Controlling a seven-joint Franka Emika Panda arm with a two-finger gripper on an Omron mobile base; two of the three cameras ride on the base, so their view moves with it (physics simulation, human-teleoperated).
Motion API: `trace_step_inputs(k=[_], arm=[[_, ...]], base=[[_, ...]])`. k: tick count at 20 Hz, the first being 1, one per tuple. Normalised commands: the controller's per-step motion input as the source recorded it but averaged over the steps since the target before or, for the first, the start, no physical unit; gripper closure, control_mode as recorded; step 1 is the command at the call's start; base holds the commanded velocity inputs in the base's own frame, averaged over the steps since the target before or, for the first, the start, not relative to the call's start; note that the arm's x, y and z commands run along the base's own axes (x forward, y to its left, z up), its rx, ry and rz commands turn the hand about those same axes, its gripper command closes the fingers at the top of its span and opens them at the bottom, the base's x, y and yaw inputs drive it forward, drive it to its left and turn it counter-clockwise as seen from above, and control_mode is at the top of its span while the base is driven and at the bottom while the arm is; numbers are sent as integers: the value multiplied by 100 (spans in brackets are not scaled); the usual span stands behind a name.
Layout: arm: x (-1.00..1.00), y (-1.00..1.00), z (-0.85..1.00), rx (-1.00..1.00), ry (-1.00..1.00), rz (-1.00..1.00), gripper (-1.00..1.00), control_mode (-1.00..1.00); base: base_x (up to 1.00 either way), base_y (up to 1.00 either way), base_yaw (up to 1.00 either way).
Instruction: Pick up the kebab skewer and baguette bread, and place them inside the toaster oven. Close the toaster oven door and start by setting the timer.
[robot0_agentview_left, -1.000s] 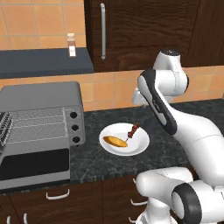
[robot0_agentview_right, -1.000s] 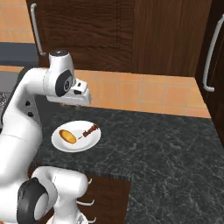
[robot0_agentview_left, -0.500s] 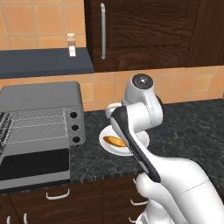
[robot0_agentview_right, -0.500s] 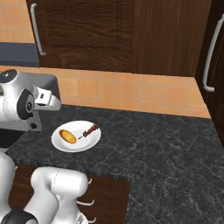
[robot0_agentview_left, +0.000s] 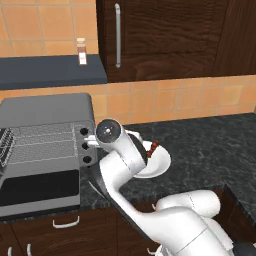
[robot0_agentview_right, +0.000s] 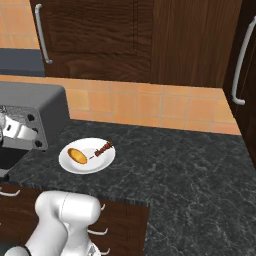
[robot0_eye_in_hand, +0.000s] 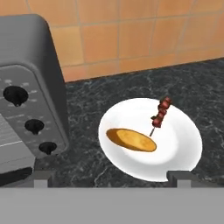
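1. The arm has been swung left and lowered, from behind the plate (robot0_eye_in_hand: 183, 153) to just beside the toaster oven (robot0_agentview_left: 45, 145).
2. The gripper (robot0_eye_in_hand: 111, 177) has been opened wide, near the plate.

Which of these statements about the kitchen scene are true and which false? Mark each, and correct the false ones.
1. The skewer and the bread both lie on the plate. True.
2. The oven door is shut. False: it hangs open, showing the rack.
3. The gripper holds the bread. False: it is open and holds nothing.
4. The oven has three black knobs in a column. True.
5. The plate is inside the oven. False: it sits on the counter beside it.
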Motion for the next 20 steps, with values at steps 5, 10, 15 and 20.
trace_step_inputs(k=[5,10,15,20], arm=[[0,100,-12,3,-11,-16,-100,-100],[15,100,-16,0,-4,0,-100,-100],[31,100,-33,-1,-13,0,-100,-100],[28,68,-17,-2,-10,0,-100,-100]], base=[[0,0,0],[0,0,0],[0,0,0],[0,0,0]])
